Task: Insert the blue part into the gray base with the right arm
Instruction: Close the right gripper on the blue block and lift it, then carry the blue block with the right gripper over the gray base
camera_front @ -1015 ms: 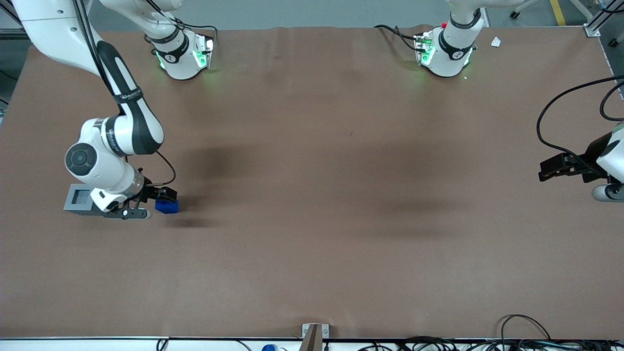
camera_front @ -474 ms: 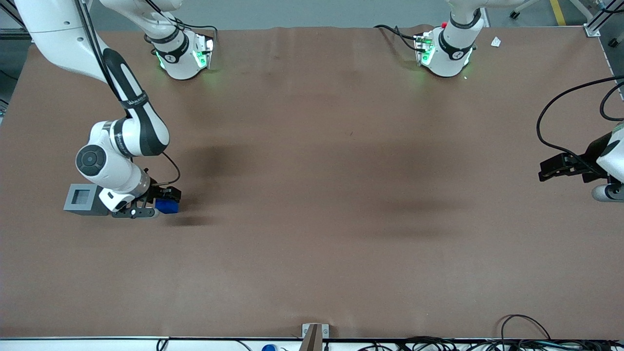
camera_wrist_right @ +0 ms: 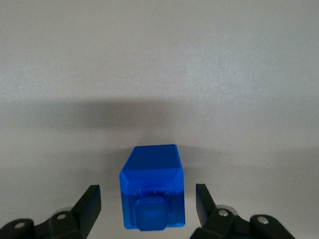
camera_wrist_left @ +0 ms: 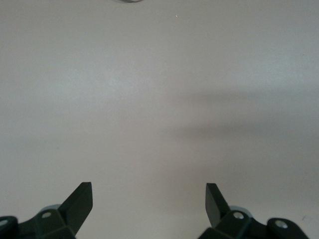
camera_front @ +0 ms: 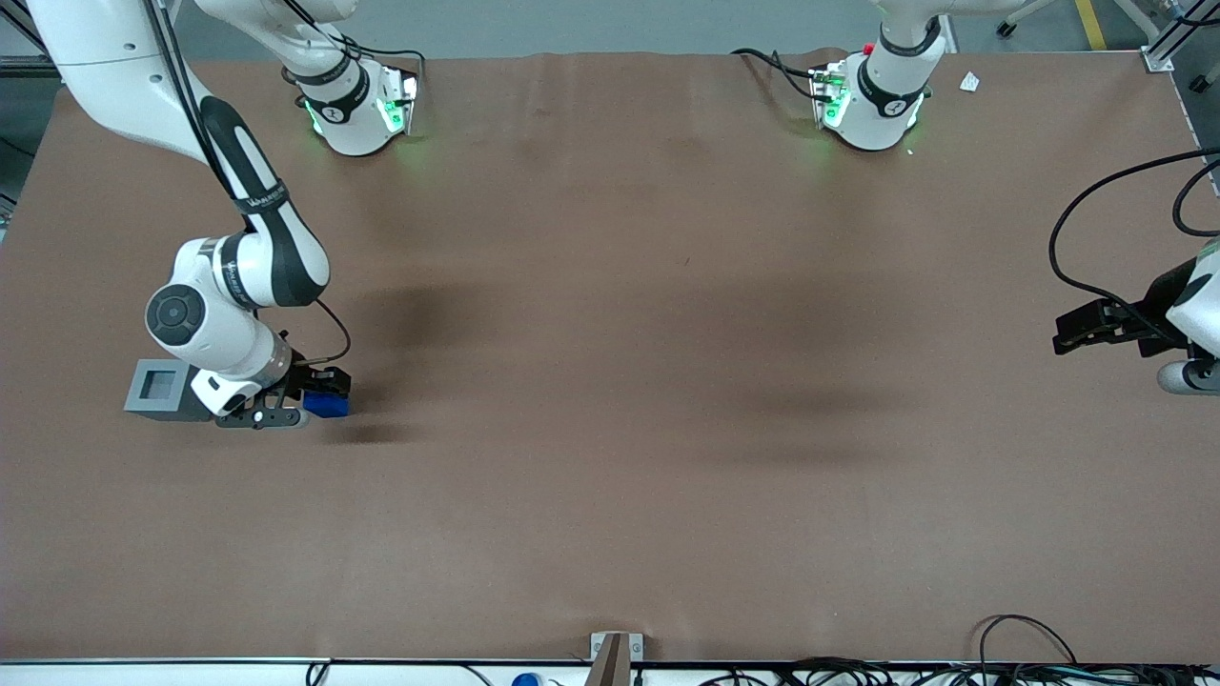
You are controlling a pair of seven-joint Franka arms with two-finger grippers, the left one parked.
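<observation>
Scene: brown table (camera_front: 610, 429) seen from the front, w/ a white robot arm at work near one end.
Right arm: white w/ black panels (camera_front: 238, 257), bent down low over the table toward its own end.
Gripper: black, two fingers (camera_front: 319, 395), low at table level, set around the blue part; also seen in the wrist view (camera_wrist_right: 147, 209).
Jaws: spread wide, one finger on each side of the blue part, a clear gap btwn each finger and the part, not gripping.
Fingers: dark tips (camera_wrist_right: 89, 206) flank the part in the wrist view, apart from it.
Blue part: small bright blue cube (camera_front: 327, 407) resting on the table, just beside the gray base, on the side toward the parked arm's end. In the wrist view (camera_wrist_right: 152, 191) its square stud faces the camera, so the part seems to stand upright.
Gray base: light gray block (camera_front: 157, 391) w/ a square recess in its top, on the table near the working arm's end; partly covered by the arm's wrist. Recess holds nothing.
Base vs part: near each other, not touching; the gripper's body sits btwn them.
Shadow: dark soft patch on the table next to the blue part.
</observation>
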